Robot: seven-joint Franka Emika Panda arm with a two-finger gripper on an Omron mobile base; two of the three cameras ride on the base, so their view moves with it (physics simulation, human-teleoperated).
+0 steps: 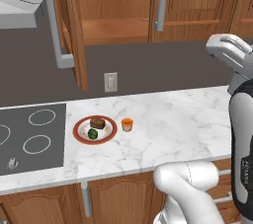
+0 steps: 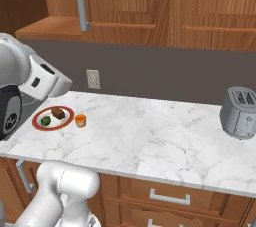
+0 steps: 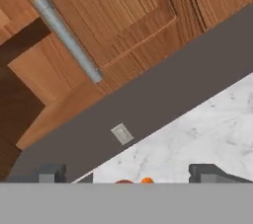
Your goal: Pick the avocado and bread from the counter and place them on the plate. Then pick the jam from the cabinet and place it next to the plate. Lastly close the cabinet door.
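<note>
Cabinet door, tall brown wood panel with a long vertical grey bar handle, stands swung out at far left of the left base view, edge-on to the camera, its long axis vertical. Behind it the brown wooden wall cabinet is open, shelf bare as far as can be seen.

Below, on the white marble counter with grey veins: round plate with red-brown rim and cream centre, carrying the dark brown blocky bread and the small dark green avocado. Small orange jam jar stands just beside the plate's right rim, apart from it. Plate and jam steps judged done; closing the door is what remains.

Gripper appears in the hand view with its two dark tips spread wide and nothing between them. It looks up along the dark grey backsplash at a closed wood door with a grey bar handle, the open cabinet's dark gap to its left.

Judgement: the open door lies up and to the left of the gripper, well apart, so the hand needs to travel left and rise to get on the panel's outer face, then push it right. Room for that swing is free; the dark grey stovetop with ring burners lies well below. Silver toaster sits far right, out of the way.
</note>
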